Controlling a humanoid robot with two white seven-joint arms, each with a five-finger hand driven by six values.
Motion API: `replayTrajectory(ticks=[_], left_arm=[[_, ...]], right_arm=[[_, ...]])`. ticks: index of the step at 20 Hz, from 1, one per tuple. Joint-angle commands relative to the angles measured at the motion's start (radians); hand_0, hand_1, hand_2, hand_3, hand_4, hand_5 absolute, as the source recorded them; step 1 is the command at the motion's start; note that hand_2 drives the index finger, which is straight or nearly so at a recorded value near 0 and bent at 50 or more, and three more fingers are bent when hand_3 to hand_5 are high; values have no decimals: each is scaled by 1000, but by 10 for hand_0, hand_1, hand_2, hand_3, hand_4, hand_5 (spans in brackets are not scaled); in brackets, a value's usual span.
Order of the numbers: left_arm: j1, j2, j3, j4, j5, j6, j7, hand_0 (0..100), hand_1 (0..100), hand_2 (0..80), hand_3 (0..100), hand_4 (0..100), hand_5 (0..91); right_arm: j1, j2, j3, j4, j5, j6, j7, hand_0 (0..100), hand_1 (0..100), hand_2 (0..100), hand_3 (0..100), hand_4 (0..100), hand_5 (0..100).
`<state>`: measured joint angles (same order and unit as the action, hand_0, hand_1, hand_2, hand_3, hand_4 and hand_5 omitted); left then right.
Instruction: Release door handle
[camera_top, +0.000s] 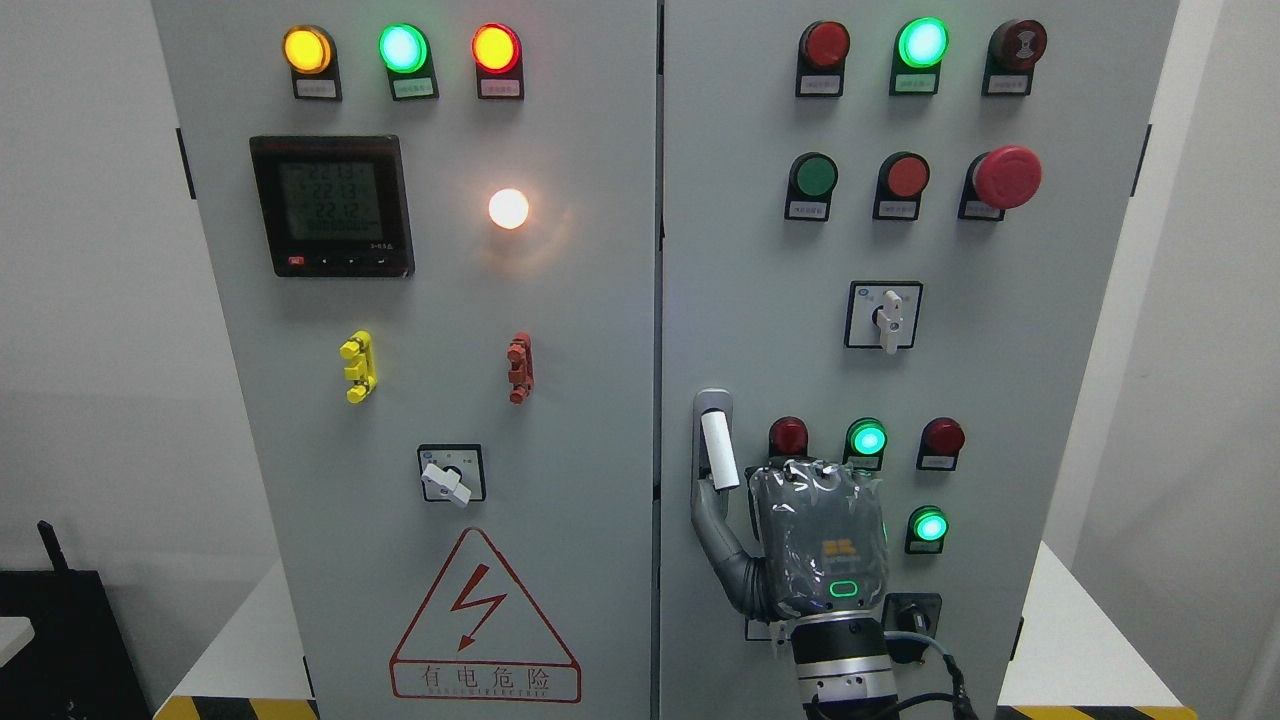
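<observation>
A single head view looks straight ahead at a grey cabinet from close range, level with its middle. The cabinet fills most of the frame, its two doors meeting at a seam just right of centre. White wall shows past both sides, at 9 and 3 o'clock. The right hand rises from the bottom edge at about 5 o'clock, back toward the camera, right against the cabinet front.

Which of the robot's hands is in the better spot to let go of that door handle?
The right robot hand: its arm rises from the bottom right, and its thumb reaches the white door handle. No left hand shows.
</observation>
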<state>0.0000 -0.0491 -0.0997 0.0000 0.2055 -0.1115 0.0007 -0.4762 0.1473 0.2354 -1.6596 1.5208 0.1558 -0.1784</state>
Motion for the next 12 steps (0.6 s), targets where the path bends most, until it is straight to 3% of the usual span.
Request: replayTrajectory(ticks=[1,12], left_arm=[[31,0,0,-31,0,0,1,120,389,0,0,0,0],[31,0,0,-31,0,0,1,120,389,0,0,0,0]], right_arm=[[4,0,1,0,1,1,4,588,46,1000,1000,1000,970],[7,0,-1,-5,1,1,2,605,52,1000,1000,1000,968]])
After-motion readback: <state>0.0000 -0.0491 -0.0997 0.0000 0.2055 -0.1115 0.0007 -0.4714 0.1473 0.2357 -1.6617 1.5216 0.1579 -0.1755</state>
